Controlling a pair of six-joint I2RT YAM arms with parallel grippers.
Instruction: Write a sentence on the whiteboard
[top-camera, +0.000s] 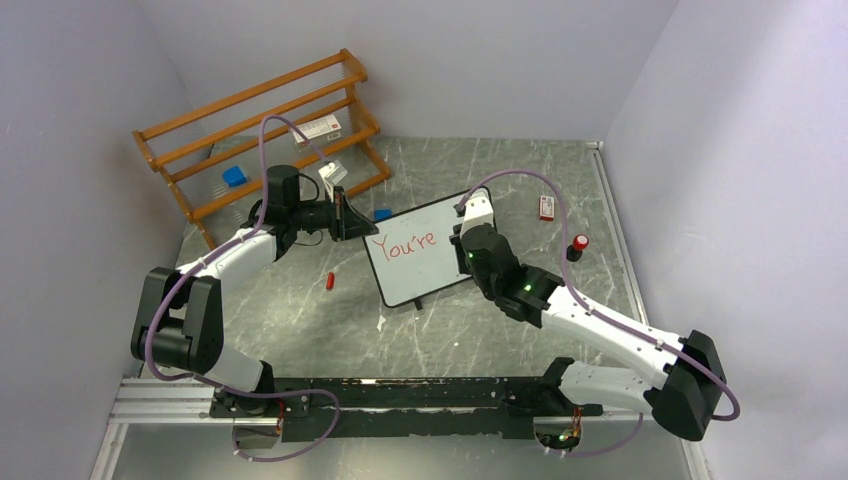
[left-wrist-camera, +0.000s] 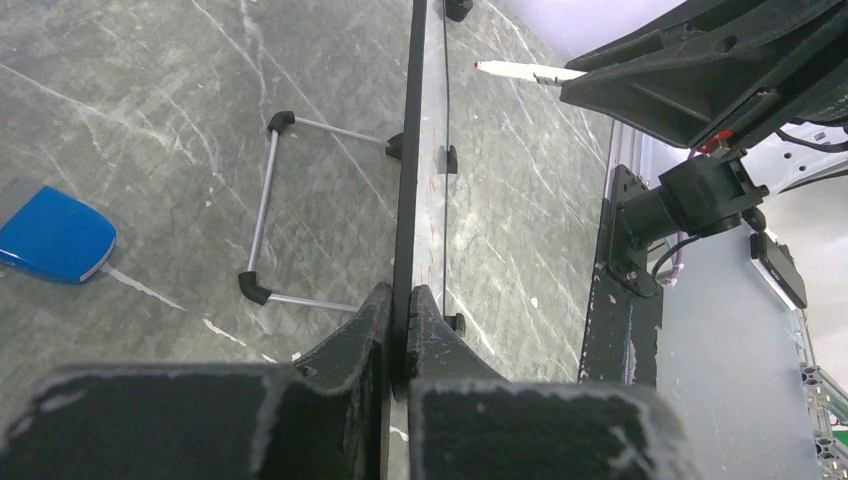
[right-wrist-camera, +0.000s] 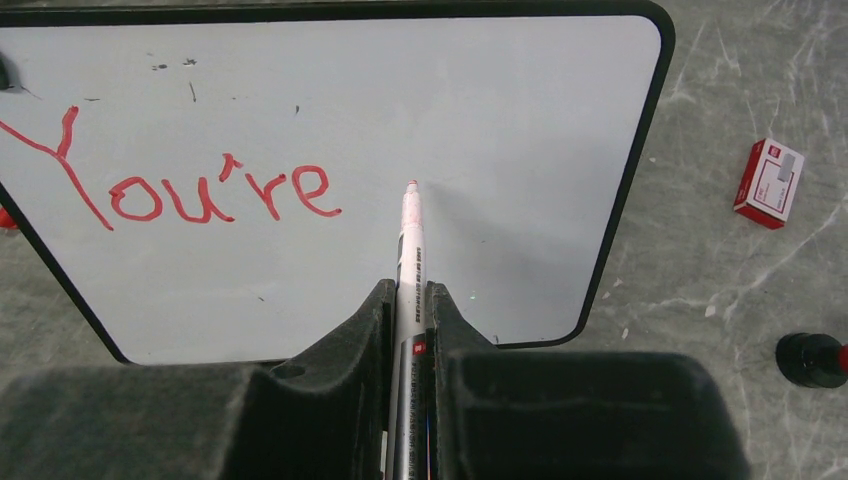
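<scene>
Only "You're" (right-wrist-camera: 215, 195) on whiteboard (right-wrist-camera: 500, 100) — red-white box (top-camera: 318, 128) on rack (top-camera: 250, 94).

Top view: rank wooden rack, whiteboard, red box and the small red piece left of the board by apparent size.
1. Wooden rack, largest.
2. Whiteboard.
3. Red box and small red piece: both tiny here, too close to rank.
</scene>
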